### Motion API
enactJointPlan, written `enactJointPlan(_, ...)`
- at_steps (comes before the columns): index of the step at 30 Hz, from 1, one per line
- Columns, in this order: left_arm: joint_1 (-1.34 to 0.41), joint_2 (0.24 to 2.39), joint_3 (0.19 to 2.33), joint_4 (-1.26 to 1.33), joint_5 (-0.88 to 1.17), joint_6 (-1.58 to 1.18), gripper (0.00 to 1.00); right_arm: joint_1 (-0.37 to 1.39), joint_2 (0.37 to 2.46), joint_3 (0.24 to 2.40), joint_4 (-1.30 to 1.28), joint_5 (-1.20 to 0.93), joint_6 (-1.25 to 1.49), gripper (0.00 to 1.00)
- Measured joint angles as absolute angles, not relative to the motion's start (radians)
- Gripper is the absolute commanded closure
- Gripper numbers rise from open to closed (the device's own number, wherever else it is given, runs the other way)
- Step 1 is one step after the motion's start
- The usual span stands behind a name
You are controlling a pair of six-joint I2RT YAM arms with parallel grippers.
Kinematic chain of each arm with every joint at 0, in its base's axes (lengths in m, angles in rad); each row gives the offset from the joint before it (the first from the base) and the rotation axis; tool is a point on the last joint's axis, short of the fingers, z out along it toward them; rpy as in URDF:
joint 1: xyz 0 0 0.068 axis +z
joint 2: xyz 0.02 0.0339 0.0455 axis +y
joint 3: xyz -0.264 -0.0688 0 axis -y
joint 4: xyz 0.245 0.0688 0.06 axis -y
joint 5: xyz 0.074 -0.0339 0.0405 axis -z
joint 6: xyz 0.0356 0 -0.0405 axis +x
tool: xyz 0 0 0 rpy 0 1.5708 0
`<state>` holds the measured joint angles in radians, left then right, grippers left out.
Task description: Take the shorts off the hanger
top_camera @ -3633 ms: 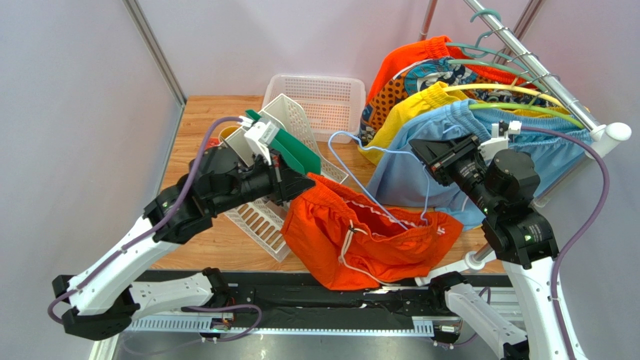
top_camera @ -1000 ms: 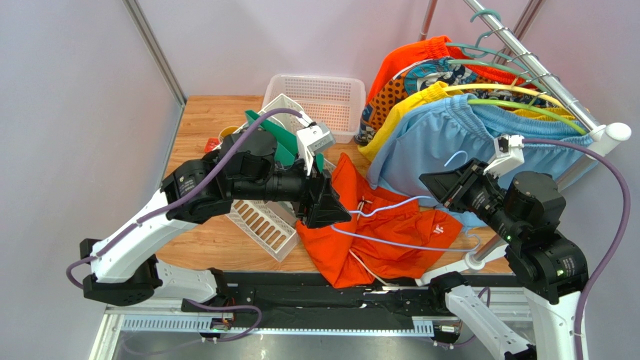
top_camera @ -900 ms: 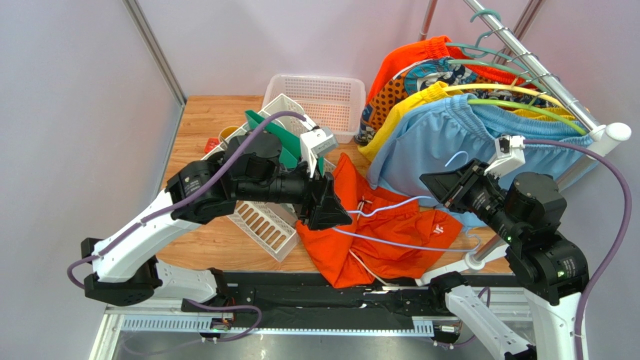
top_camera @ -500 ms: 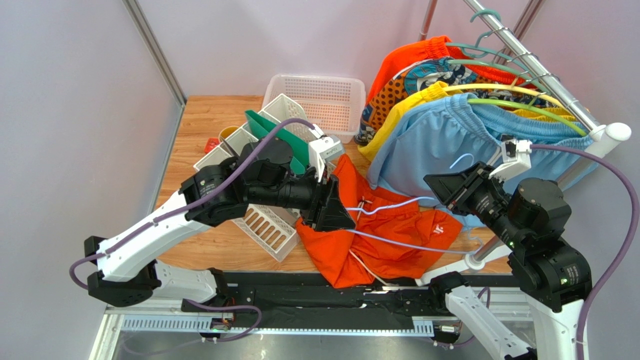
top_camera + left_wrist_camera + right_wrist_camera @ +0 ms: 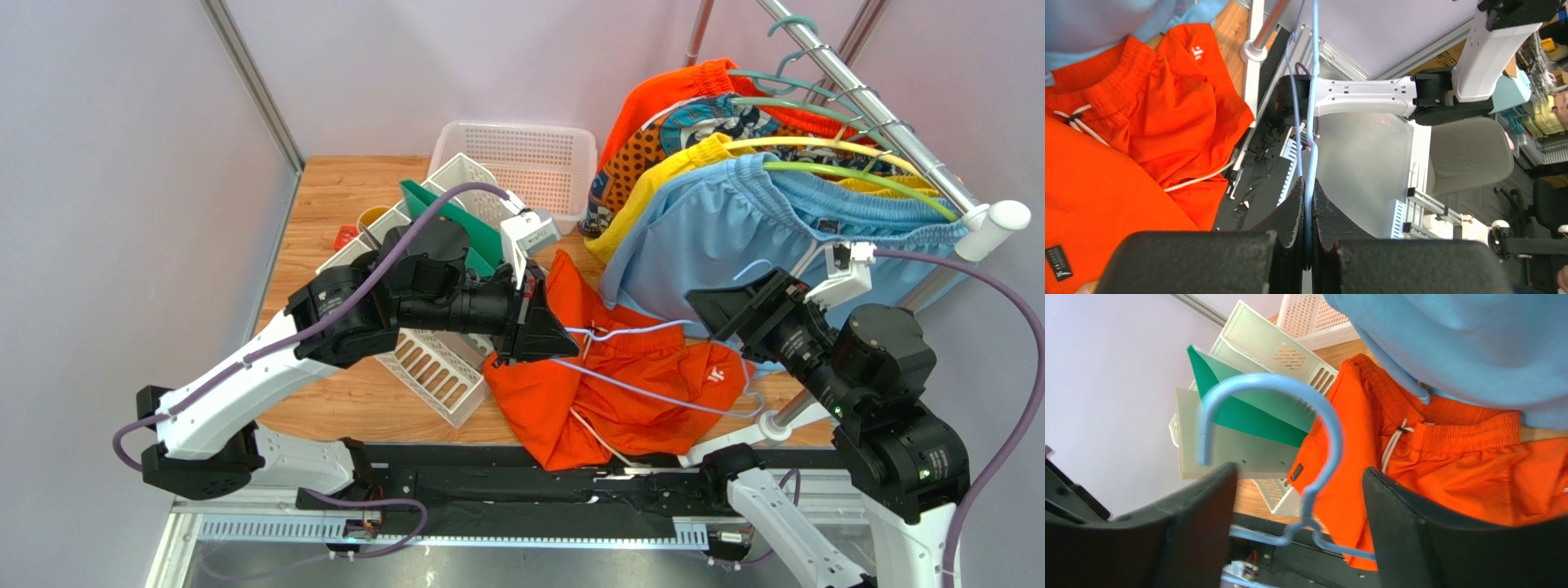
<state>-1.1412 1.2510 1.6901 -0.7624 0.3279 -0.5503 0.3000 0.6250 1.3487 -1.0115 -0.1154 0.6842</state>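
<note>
The orange shorts [image 5: 613, 398] lie crumpled on the table's near edge, with a light blue wire hanger [image 5: 632, 328] stretched above them. My left gripper [image 5: 558, 341] is shut on one end of that wire; in the left wrist view the hanger [image 5: 1310, 122] runs straight out of my left gripper's [image 5: 1308, 187] closed jaws. My right gripper [image 5: 714, 321] stands open. In the right wrist view the hanger's hook [image 5: 1290, 386] sits loose inside my right gripper [image 5: 1300, 478], touching neither finger [image 5: 1407, 527]. The light blue shorts [image 5: 724, 233] hang from the rail on a green hanger.
A white rack with a green folder [image 5: 460, 227] and a white basket [image 5: 528, 153] stand behind the left arm. Yellow [image 5: 669, 178] and patterned [image 5: 650, 135] shorts hang on the metal rail [image 5: 883, 104]. The rail's post [image 5: 775, 425] stands by the right arm.
My left gripper has closed on the hanger's wire. My right gripper has let go of the hook and opened. The orange shorts have come off the hanger onto the table.
</note>
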Motion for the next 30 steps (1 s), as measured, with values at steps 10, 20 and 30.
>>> enactJointPlan(10, -1.14, 1.348, 1.834, -0.766, 0.313, -0.487, 1.0, 0.3, 0.496, 1.354, -1.153, -0.068, 0.731, 0.0)
enactJointPlan(20, -1.139, 1.544, 1.994, -0.737, 0.337, -0.423, 1.0, 0.3, 0.339, 1.502, -1.324, 0.133, 0.815, 0.0)
enactJointPlan(30, -1.139, 1.645, 2.172, -0.701, 0.345, -0.403, 1.0, 0.3, 0.335, 1.555, -1.351, 0.225, 0.83, 0.08)
